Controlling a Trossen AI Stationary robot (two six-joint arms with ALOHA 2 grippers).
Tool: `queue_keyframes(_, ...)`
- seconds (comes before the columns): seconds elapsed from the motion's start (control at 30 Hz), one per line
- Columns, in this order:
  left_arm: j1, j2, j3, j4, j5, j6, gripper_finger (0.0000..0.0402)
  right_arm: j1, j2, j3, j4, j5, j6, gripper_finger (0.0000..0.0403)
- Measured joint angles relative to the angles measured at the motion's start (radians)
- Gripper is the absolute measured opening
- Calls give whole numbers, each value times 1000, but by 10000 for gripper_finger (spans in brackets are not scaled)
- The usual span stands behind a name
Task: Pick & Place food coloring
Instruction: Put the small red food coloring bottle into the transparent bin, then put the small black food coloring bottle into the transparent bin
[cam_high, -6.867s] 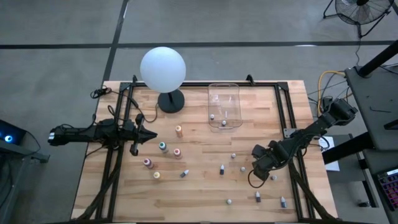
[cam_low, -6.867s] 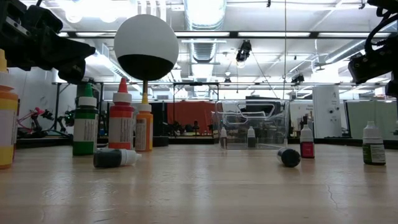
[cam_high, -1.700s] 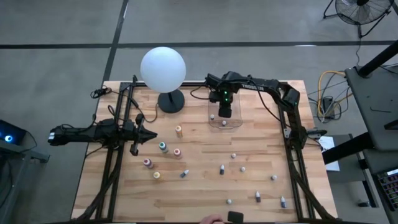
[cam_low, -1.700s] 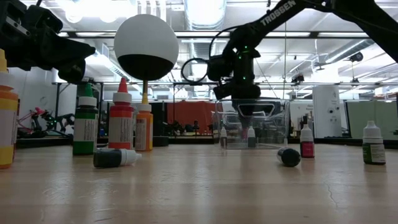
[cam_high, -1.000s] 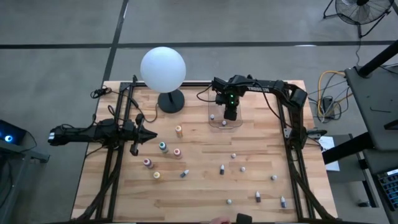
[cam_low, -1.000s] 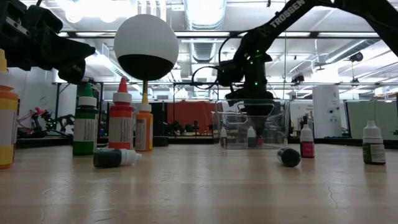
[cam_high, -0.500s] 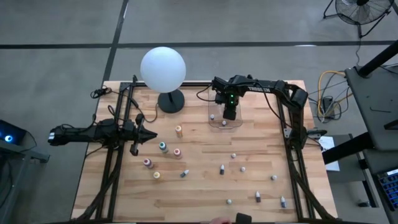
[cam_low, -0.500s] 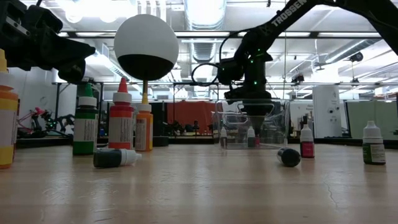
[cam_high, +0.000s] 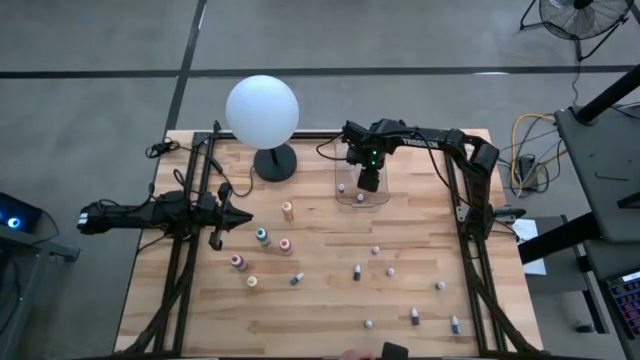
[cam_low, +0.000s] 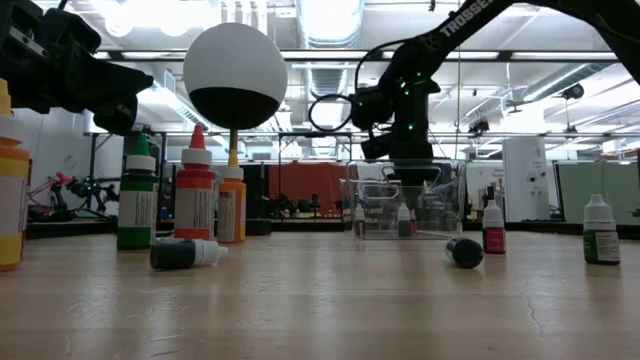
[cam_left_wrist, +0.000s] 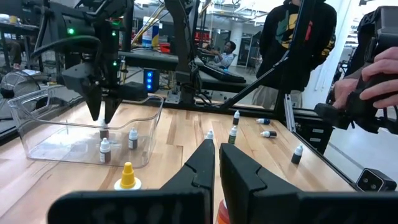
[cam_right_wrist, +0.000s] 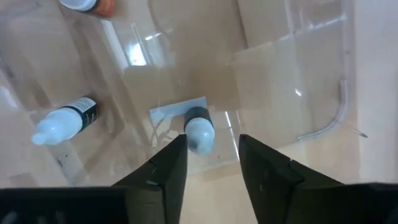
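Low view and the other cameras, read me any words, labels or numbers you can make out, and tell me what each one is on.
"TROSSEN": white letters on the right arm's upper link, low view; only partly legible.
Bottle labels: green bottle, orange-red bottle and small bottle in the clear bin carry labels too blurred to read.
Person's dark top: a graphic, no readable words.
No other readable text.

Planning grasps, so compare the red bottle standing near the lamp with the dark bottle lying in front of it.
The red bottle stands upright with its pointed cap up; the dark bottle lies on its side. The red bottle looks larger, with a red body and cap; the dark bottle has a dark body and white cap. Both rest on the wooden table, outside the clear bin.
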Motion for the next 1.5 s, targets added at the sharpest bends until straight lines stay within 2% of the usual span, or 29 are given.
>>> queue_keyframes(0.33, 0, 0, 0, 0, 0, 0, 0, 9, -104, 0, -15, 1, 45, 177)
queue_keyframes(0.73, 0, 0, 0, 0, 0, 0, 0, 107, -309, 0, -155, 1, 146, 212)
queue_keyframes(1.07, 0, 0, 0, 0, 0, 0, 0, 162, -422, 3, -303, 1, 239, 240)
queue_keyframes(1.27, 0, 0, 0, 0, 0, 0, 0, 187, -476, 74, -454, 2, 253, 247)
queue_keyframes(1.5, 0, 0, 0, 0, 0, 0, 0, 240, -548, 120, -572, -1, 385, 247)
